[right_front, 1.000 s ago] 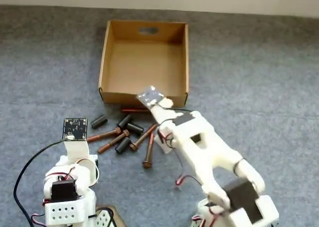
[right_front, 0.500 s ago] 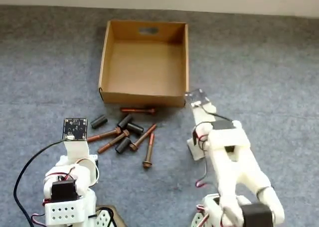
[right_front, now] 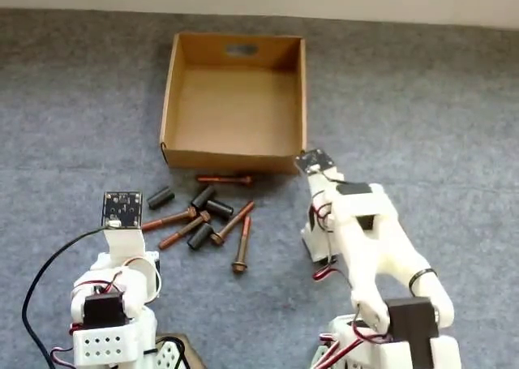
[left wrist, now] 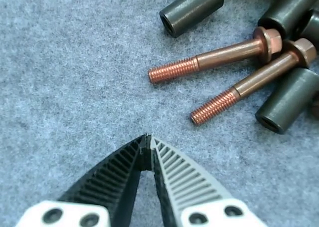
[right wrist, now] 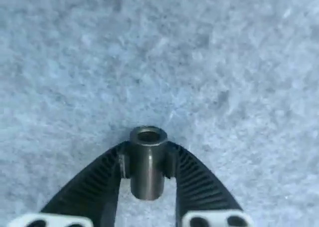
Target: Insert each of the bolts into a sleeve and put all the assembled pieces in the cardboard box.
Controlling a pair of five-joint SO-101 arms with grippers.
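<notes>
Left gripper point(left wrist: 147, 139): ribbed jaws are pressing together, gripping nothing.
Bolts point(left wrist: 214, 57): coppery, threaded, flange-headed, lying just ahead of those tips.
Loose sleeves point(left wrist: 192, 8): dark smooth tubes lying among the bolts, some running off the edge.
Cardboard box point(right_front: 235, 109): open, sitting beyond both grippers.
Right gripper point(right wrist: 147, 153): ribbed jaws are opening around a sleeve point(right wrist: 148, 166), hollow end poking past the tips.
Carpet point(right wrist: 224, 62): grey, fuzzy, lying beneath.

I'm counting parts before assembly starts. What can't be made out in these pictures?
- High view: the right arm covers the right gripper and the sleeve between its jaws.
- High view: the left arm covers the left gripper.
- Left wrist view: the frame edge cuts off the edge sleeve beside the bolts.
</notes>
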